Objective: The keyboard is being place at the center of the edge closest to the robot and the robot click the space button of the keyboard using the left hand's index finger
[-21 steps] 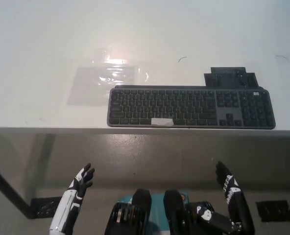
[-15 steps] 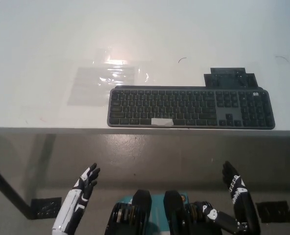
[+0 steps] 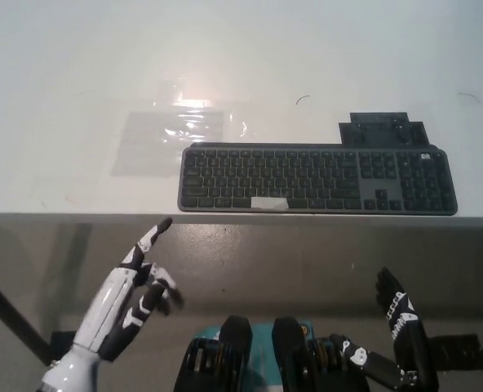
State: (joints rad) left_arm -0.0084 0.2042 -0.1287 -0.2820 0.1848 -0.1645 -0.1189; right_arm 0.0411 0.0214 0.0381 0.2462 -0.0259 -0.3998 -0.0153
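Fingers (image 3: 153, 296) on the left hand (image 3: 127, 298) curl in, index pointing toward the white-marked space bar (image 3: 270, 203); keyboard (image 3: 315, 175) sits reachable at the table (image 3: 78, 65) edge; right hand (image 3: 398, 317) idles low, spread.

- White left hand (image 3: 131, 286) raised at lower left, index finger stretched forward, remaining fingers curled in, holding nothing
- Black right hand (image 3: 401, 314) rests low at lower right, fingers straight, empty
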